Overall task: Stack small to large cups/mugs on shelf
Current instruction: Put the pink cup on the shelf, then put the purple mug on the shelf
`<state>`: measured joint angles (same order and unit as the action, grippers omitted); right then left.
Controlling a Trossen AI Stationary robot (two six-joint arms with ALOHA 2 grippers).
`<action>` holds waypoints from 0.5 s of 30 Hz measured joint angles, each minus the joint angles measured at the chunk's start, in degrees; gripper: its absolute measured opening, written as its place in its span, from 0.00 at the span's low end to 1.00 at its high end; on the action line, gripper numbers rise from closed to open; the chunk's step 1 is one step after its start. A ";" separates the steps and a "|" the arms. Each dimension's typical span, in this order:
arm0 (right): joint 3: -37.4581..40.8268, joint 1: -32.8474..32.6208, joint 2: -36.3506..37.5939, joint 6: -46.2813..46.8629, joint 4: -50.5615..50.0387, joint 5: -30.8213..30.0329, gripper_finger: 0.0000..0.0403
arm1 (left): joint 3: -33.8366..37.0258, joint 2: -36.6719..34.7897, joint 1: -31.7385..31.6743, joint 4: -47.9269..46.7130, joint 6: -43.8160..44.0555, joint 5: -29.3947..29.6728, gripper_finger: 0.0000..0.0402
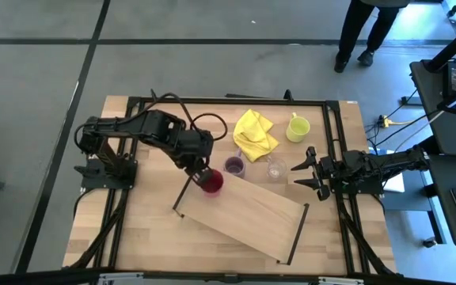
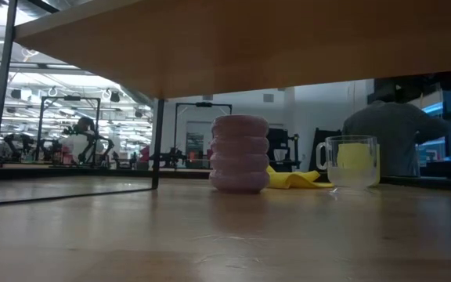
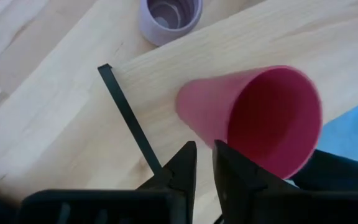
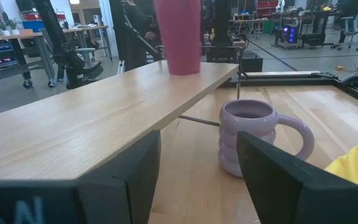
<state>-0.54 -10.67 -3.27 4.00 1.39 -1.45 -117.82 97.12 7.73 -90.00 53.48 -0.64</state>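
Left gripper [image 1: 205, 175] reaches over shelf [image 1: 248, 214] corner, opening by red cup's [image 1: 211, 182] rim. Right gripper [image 1: 301, 172] waits open. Every view shows purple mug [image 2: 239, 153] beside shelf.

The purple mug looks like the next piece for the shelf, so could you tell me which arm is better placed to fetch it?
Probably the right: its open gripper faces the purple mug, while the left gripper is at the red cup on the shelf.
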 joint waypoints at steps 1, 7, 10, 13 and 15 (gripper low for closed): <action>0.00 0.01 0.00 0.00 0.00 0.00 0.53 | 0.00 0.00 0.03 0.00 0.00 -0.01 0.12; 0.00 0.00 0.00 0.01 0.00 0.00 0.53 | -0.17 -0.36 -0.02 0.02 -1.44 1.65 0.14; 0.00 -0.01 0.00 0.01 0.00 0.00 0.53 | -3.91 -0.44 -0.67 1.40 -3.18 3.25 0.14; 0.00 -0.01 0.00 -0.01 0.00 0.00 0.53 | -9.41 -0.64 -0.98 3.56 -6.43 7.04 0.13; 0.00 0.02 0.00 0.01 0.00 0.00 0.53 | -12.38 -0.68 -1.54 5.48 -9.24 8.37 0.13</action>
<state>-0.54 -10.66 -3.27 4.01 1.39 -1.45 -130.20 96.44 6.19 -84.52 44.24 7.72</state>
